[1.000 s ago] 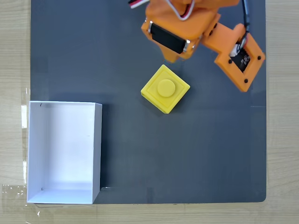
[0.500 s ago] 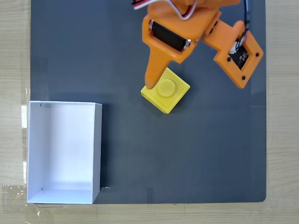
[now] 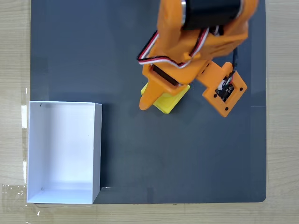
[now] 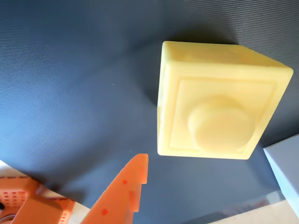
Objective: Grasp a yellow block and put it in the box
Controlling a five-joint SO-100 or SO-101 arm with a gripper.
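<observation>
Right up close in the wrist view, an orange gripper finger [image 4: 125, 196] pokes up from the bottom edge, its pointed tip just short of the yellow block [image 4: 217, 100] with a strip of dark mat [image 4: 70, 84] between them. The block sits flat on the mat, round stud [image 4: 221, 122] facing up toward the camera, nothing touching it on the sides that show. Only that one finger is visible here, so how wide the gripper [image 3: 161, 100] stands I cannot tell. At the lower right corner of this view a pale corner of the white box [image 4: 285, 163] peeks in.

From the fixed view looking down, the orange arm [image 3: 196, 51] hangs over the block [image 3: 170, 100], covering most of it; just the block's lower edge peeks out, near the middle of the mat. One finger tip [image 3: 145, 103] sits beside the block's left corner. The box [image 3: 63, 153] rests at the mat's lower left corner, open top, plain white inside, well apart from the block. The mat [image 3: 187, 158] lies on a light wooden tabletop [image 3: 282, 112].
</observation>
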